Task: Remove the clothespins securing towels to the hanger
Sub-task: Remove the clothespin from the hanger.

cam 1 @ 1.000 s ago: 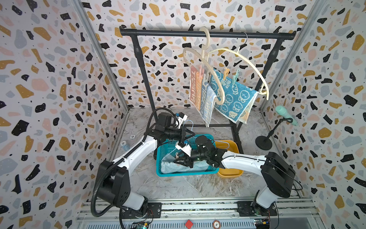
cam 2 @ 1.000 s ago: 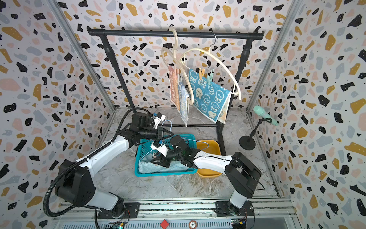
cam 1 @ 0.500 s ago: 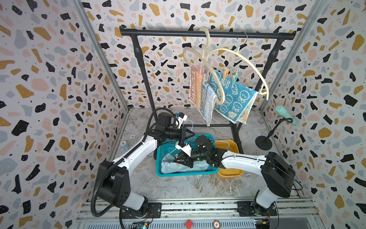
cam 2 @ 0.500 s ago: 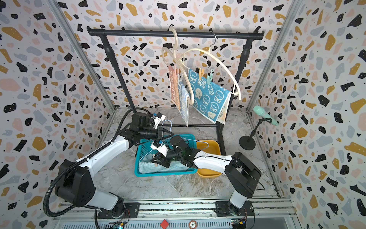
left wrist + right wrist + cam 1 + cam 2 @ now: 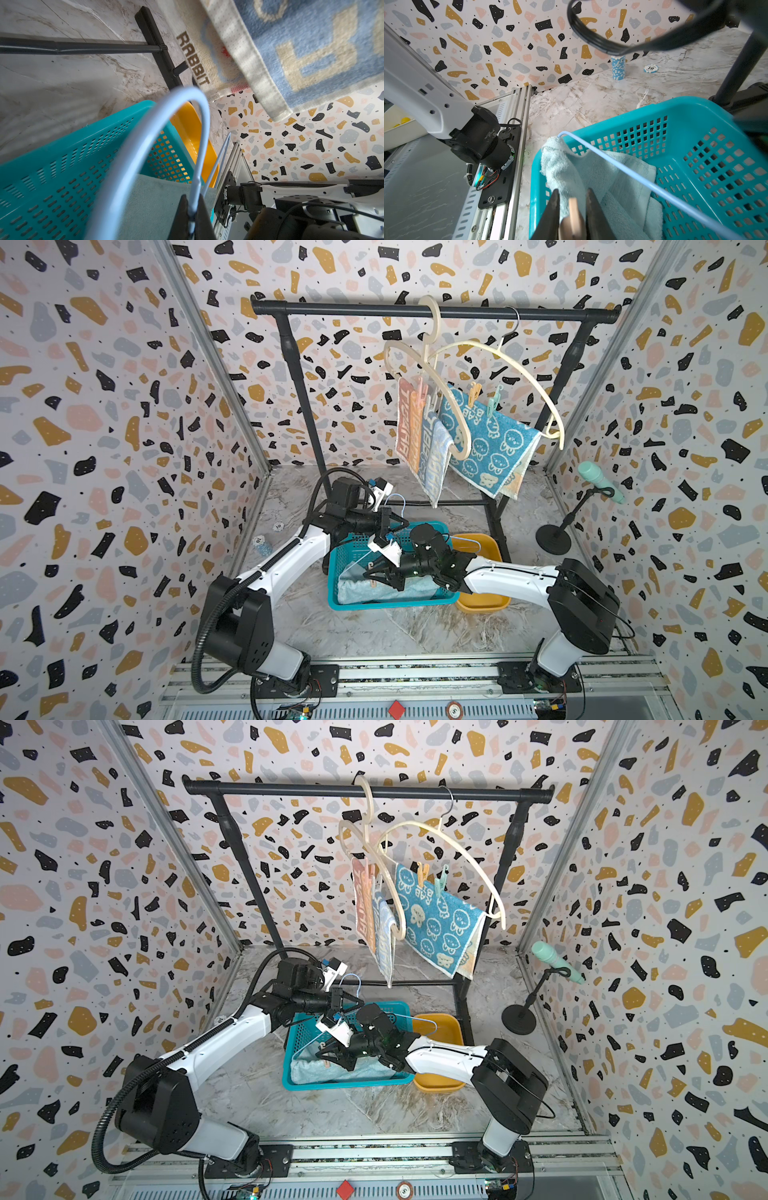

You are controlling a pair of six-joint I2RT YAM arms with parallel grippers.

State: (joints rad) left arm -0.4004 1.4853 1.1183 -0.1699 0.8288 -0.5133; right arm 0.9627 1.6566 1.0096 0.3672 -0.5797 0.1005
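The left fingers (image 5: 182,220) are pressed together on the thin neck of the pale blue wire hanger (image 5: 145,133), whose hook arches away past their tips. The right fingers (image 5: 552,214) pinch a peach clothespin (image 5: 573,216) flat between them. Just beyond their tips lies the pale blue towel (image 5: 591,172), draped over the hanger's wire and slumped into the teal basket (image 5: 695,108). Whether the pin's biting end grips the cloth is hidden under the fingers.

The likeliest failure, as I judge it, is that the right fingers sit on the wrong part of the pin. Squeezing then does not spread it, and a pull lifts towel and hanger together. The wire is thin and smooth, so under that tug it may twist or slide out from between the left fingers. The pin is narrow, and an off-centre pinch could let it spring sideways into the basket instead of the yellow tub (image 5: 187,124). The two wrists work close together, so a hasty withdrawal risks a knock. More clothespins (image 5: 473,393) wait high above both pairs of fingers, on the rabbit towel (image 5: 486,439).
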